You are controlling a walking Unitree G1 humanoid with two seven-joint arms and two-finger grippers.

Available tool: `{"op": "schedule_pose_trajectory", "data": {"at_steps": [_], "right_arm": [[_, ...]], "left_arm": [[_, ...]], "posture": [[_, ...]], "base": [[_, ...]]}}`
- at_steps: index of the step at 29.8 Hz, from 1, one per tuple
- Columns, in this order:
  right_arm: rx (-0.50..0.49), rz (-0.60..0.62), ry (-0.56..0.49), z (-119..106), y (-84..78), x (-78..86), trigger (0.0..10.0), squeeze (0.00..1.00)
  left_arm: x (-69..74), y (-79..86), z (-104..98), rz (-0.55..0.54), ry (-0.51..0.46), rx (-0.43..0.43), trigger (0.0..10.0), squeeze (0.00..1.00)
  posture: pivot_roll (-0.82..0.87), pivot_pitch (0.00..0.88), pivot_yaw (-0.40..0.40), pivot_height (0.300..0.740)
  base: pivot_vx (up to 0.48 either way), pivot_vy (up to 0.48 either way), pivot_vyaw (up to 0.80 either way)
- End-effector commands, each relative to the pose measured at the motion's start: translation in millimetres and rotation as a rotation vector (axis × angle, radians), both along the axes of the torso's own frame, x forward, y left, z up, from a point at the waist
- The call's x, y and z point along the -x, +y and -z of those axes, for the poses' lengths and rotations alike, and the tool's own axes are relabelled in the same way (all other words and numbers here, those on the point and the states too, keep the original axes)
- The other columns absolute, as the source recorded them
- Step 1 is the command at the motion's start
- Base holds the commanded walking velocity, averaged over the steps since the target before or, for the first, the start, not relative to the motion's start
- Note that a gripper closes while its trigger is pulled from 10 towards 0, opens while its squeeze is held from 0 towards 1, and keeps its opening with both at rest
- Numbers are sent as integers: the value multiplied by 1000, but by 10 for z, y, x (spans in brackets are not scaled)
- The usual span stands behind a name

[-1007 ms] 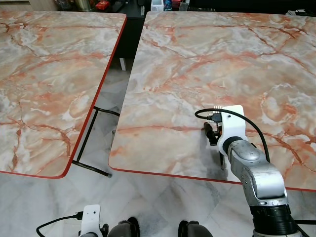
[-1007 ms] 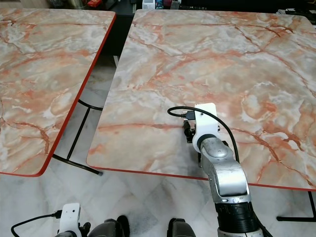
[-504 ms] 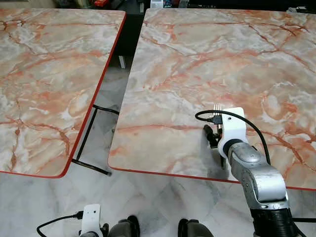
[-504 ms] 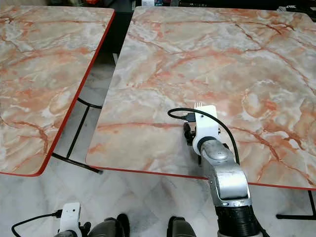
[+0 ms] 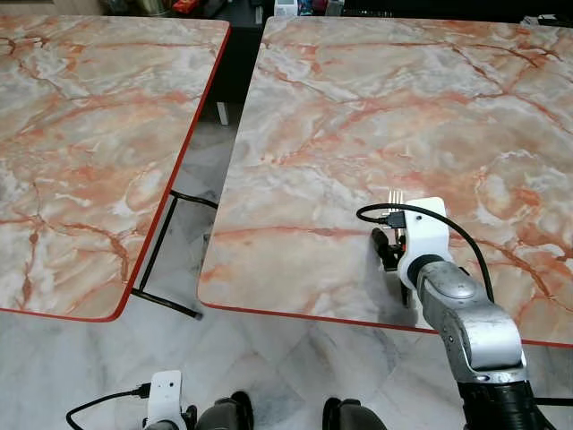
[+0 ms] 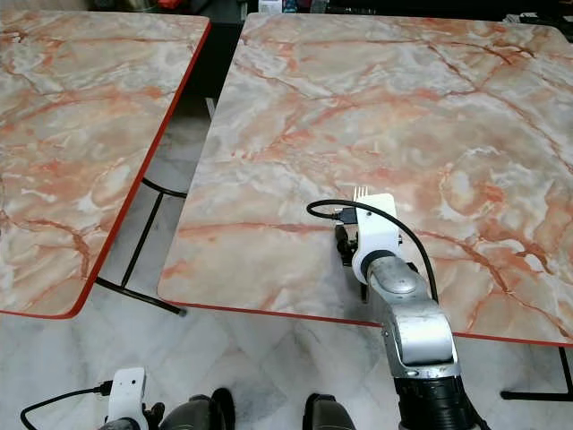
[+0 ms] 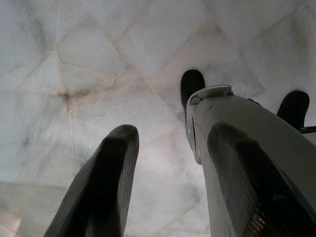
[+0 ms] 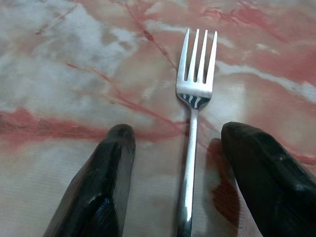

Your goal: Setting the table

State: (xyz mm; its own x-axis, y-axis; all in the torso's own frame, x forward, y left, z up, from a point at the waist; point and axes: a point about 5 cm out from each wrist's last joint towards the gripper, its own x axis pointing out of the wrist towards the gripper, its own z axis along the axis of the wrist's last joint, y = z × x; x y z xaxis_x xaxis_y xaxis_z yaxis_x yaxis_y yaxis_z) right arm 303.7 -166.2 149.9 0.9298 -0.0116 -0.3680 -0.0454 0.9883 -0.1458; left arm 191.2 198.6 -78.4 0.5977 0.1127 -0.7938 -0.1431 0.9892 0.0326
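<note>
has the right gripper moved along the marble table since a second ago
Yes, slightly: the right gripper has drawn back towards the marble table's near red edge, exposing the silver fork.

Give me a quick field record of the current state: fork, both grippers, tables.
fork: lying flat on the right-hand marble table, near its front edge, tines pointing away from the robot; all but the handle end seen in the right wrist view
right gripper: open, low over the table, one finger on each side of the fork handle, not clamped on it
left gripper: open, hanging idle over the tiled floor
second table: to the robot's left, separated by a gap
</note>
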Motion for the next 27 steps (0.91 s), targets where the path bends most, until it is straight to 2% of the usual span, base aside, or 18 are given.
{"op": "schedule_pose_trajectory", "data": {"at_steps": [1, 15, 19, 27], "right_arm": [[5, 17, 43, 80, -53, 25, 10000, 0], [-24, 27, 46, 103, -49, 5, 10000, 0], [-77, 57, 55, 131, -53, 5, 10000, 0], [-96, 62, 56, 137, -43, -7, 10000, 0]], "left_arm": [[176, -11, 91, -17, 62, 12, 10000, 0], [244, -41, 124, -20, 78, 20, 10000, 0], [315, -26, 151, -19, 94, 19, 10000, 0], [306, -19, 146, -19, 89, 19, 10000, 0]], "posture": [[-75, 239, -15, 711], [-76, 250, -15, 711], [-71, 261, -4, 711], [-68, 265, 1, 711]], "base": [[0, 0, 0], [0, 0, 0], [0, 0, 0], [0, 0, 0]]}}
